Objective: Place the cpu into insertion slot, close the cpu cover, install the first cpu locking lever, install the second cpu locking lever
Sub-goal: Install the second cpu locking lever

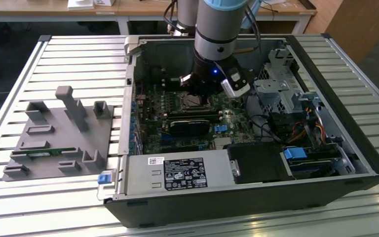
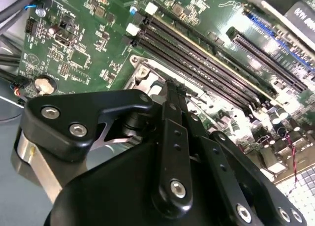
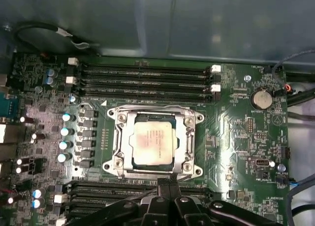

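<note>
So the small flat square cpu with the dull silver-grey metal top (image 3: 153, 144) is already sitting down in the square black-rimmed insertion slot (image 3: 127, 121) on the green motherboard (image 3: 241, 137), and the thin silvery metal cpu cover frame with the square window (image 3: 183, 143) looks like it's folded down around it, chip top showing through the window. I can't really make out the two locking levers or whether they're latched. The black gripper (image 3: 169, 186) hangs just beside the socket edge that faces the long narrow black memory slots (image 3: 142, 78) on the opposite side; in the exterior view it's low inside the open black computer case (image 1: 347, 148), right over the socket. The fingers look pressed together with nothing between them, as far as I can judge from both wrist views. Handling-wise, my guess is the chip is light, stiff and slick on top, and fragile underneath, so you'd only ever pinch it by the side edges. The cover is thin springy sheet metal, best pushed flat on its frame rim, never on the chip.
</note>
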`<state>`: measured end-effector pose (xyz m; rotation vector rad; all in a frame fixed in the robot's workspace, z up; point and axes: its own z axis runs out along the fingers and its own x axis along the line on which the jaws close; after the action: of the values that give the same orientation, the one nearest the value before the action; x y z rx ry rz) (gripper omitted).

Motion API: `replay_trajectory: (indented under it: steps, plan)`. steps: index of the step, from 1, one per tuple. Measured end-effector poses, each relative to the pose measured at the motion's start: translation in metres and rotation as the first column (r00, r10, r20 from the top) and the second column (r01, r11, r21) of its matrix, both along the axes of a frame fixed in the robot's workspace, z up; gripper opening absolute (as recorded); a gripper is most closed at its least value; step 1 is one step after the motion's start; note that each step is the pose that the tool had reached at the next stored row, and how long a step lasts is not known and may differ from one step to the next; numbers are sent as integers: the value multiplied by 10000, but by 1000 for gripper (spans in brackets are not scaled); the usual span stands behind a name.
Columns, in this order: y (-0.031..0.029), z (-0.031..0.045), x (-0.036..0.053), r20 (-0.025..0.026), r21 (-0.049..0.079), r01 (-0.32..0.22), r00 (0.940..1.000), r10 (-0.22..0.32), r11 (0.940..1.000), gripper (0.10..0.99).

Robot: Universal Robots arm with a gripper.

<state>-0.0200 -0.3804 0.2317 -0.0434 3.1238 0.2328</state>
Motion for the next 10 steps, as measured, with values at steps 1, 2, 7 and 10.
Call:
replay_trajectory:
  steps: [1, 2, 7, 10]
  plan:
    - [-5, -2, -4, 0, 51, 1, 10000, -1, 10000, 106]
    - [-6, -4, -6, -1, 119, 3, 10000, -3, 9999, 106]
    - [-36, -14, -6, -12, 304, 11, 10000, -11, 9995, 106]
    - [-65, -21, -18, -14, 325, 15, 10000, -15, 9995, 106]
